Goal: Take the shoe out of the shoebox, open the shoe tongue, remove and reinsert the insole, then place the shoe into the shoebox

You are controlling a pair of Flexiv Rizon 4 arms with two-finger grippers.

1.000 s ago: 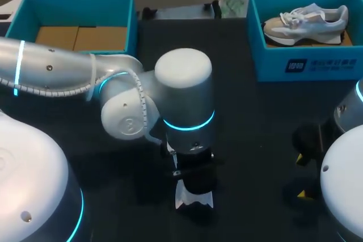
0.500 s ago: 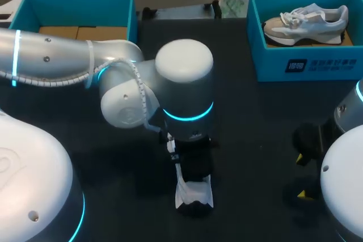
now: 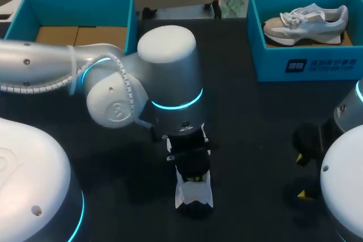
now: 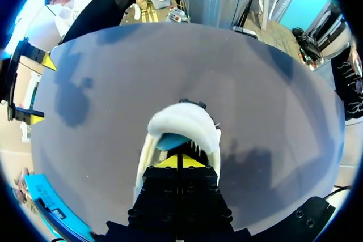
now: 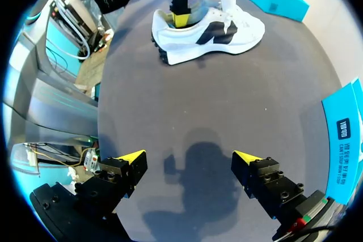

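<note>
White shoe (image 3: 194, 194) is seen standing on the dark counter (image 3: 255, 117) at about 6 o'clock in the overhead view, out of any box. The left tool (image 4: 179, 161) is lowered into the heel opening, its yellow tips drawn together with no gap. A blue insole (image 4: 172, 140) shows just ahead of them, but whether it is pinched cannot be told. The right tool (image 5: 190, 160) is held low over the counter at 4 o'clock, spread wide and empty, well apart from the shoe. A teal shoebox (image 3: 306, 63) at 1 o'clock holds a second shoe (image 3: 306, 20). Another teal box (image 3: 74, 4) at 11 o'clock shows only its cardboard floor. Judged from this, taking the shoe out is done and the tongue appears lifted, so the insole step is in hand. Pulling the insole out, refitting it and boxing the shoe are left.
</note>
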